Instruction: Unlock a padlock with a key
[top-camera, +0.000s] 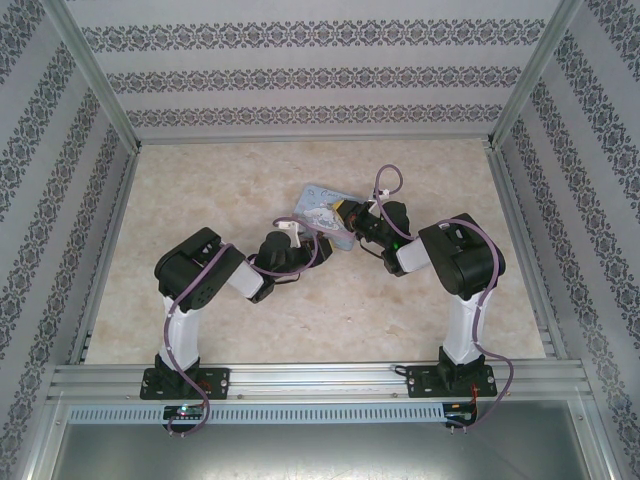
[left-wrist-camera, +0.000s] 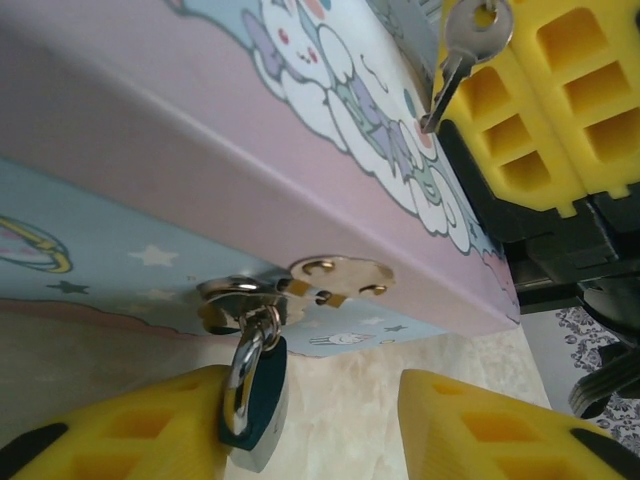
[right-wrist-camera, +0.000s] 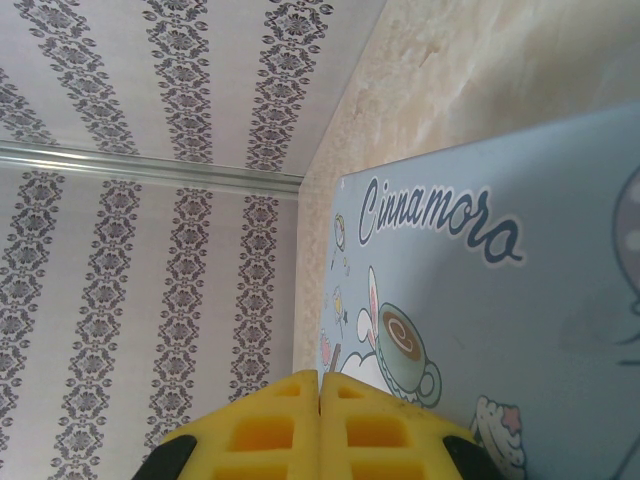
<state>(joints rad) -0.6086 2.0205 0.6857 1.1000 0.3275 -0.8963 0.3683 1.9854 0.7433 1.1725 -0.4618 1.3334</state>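
**Padlock hangs at the box clasp beside parted left fingers; right gripper shut with the key**

In the left wrist view the padlock (left-wrist-camera: 268, 392) hangs by its silver loop from the brassy clasp (left-wrist-camera: 335, 278) on the front of the tin box (left-wrist-camera: 200, 130), just above the table (left-wrist-camera: 345, 375). Its dark bluish body lies against one yellow finger (left-wrist-camera: 150, 430) of the left gripper (left-wrist-camera: 315, 400). The other finger stands clear of it across a wide gap, so the jaws are parted and grip nothing. The lock's lower end is just inside the frame, and its keyhole cannot be made out.

The key (left-wrist-camera: 455, 65) juts from the yellow fingers of the right gripper (left-wrist-camera: 522, 60). Its blade slants down with the tip close to the box lid; I cannot tell whether it touches. The key's head runs off the top edge, so the exact pinch point is cut off.

In the right wrist view that gripper's fingers are pressed fully together above the printed lid, and what they pinch is hidden between them.

From above, both grippers meet at the box in mid-table. There the padlock and key are too small to make out.
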